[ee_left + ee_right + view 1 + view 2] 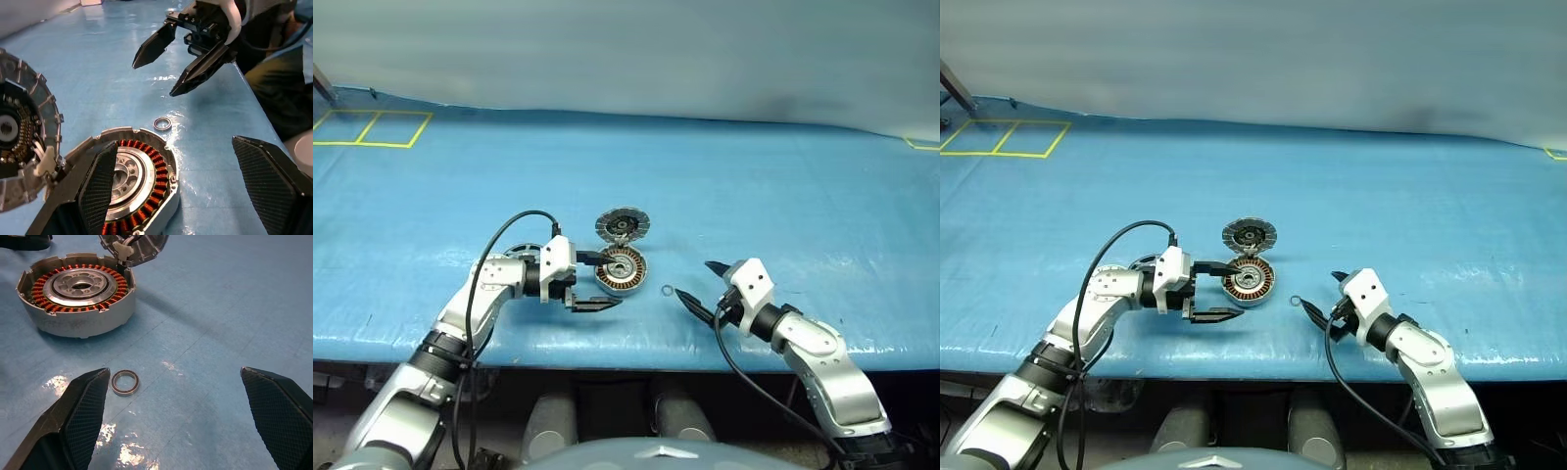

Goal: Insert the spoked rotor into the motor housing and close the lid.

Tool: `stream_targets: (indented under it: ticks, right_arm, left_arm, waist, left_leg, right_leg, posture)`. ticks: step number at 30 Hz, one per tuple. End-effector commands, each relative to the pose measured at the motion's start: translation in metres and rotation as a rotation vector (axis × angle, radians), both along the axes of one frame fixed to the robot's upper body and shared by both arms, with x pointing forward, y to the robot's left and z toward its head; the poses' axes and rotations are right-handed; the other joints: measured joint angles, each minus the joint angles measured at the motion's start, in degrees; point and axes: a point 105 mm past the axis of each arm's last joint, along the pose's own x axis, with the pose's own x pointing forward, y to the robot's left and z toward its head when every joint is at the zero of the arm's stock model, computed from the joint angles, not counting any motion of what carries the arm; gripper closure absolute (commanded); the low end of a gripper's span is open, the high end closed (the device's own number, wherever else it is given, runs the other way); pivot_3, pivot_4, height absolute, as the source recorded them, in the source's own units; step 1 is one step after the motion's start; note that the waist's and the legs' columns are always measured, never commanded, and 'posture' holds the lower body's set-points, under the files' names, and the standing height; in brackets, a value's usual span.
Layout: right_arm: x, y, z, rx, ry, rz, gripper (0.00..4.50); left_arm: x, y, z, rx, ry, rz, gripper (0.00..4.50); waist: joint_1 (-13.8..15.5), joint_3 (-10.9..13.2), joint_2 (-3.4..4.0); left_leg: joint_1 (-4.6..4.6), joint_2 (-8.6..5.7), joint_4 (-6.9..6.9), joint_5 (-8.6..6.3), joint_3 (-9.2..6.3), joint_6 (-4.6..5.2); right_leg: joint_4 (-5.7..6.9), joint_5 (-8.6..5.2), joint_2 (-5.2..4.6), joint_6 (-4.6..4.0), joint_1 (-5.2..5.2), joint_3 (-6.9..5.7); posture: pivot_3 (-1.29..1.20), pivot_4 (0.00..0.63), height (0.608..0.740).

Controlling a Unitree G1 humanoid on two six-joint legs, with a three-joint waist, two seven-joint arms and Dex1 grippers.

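Both end effectors [599,281] [698,289] gape beside the motor housing [621,271].

Housing between the two grippers, lid standing up behind it

The motor housing [621,269] lies on the table [783,196] just right of the left gripper [597,281], whose far finger [590,258] reaches over the housing's near-left rim while the near finger sits in front of it, off the housing. The lid [623,225] stands tilted up at the housing's far edge, joined to its rim, beyond the left gripper's tips. A small ring [124,382] lies on the table to the right of the housing, between it and the right gripper [699,291], just ahead of that gripper's left finger [80,418]. The two grippers point toward each other across housing and ring.
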Motion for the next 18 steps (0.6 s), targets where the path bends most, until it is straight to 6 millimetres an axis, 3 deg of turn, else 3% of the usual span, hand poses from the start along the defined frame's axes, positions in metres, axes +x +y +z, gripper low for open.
stream_targets:
  ticks: [1, 9, 18]
  right_arm:
    - [0.000, 0.006, 0.007, -0.003, -0.019, 0.046, 0.00]
    - [0.006, 0.017, -0.003, -0.026, 0.023, 0.073, 0.00]
    - [0.010, 0.017, -0.018, -0.056, 0.077, 0.035, 0.00]
  left_arm:
    - [0.007, 0.007, 0.022, -0.114, -0.059, 0.104, 0.43]
    - [-0.001, 0.002, 0.011, -0.143, -0.040, 0.154, 0.43]
    - [-0.002, 0.001, 0.012, -0.153, -0.058, 0.187, 0.43]
  waist:
    - [0.03, 0.00, 0.00]
    - [0.05, -0.02, -0.02]
    - [0.02, -0.02, -0.02]
  left_leg:
    - [0.01, 0.00, 0.00, 0.00, 0.01, 0.00]
    - [0.01, -0.02, -0.02, 0.00, 0.05, -0.01]
    - [0.00, -0.02, -0.09, -0.01, 0.06, -0.02]
  right_leg:
    - [-0.01, 0.00, -0.01, 0.00, 0.00, 0.01]
    - [-0.06, 0.01, -0.03, 0.00, 0.01, 0.04]
    - [-0.10, 0.00, -0.03, -0.01, -0.03, 0.05]
  posture:
    - [0.00, 0.150, 0.740]
    - [0.00, 0.150, 0.740]
    - [0.00, 0.150, 0.740]
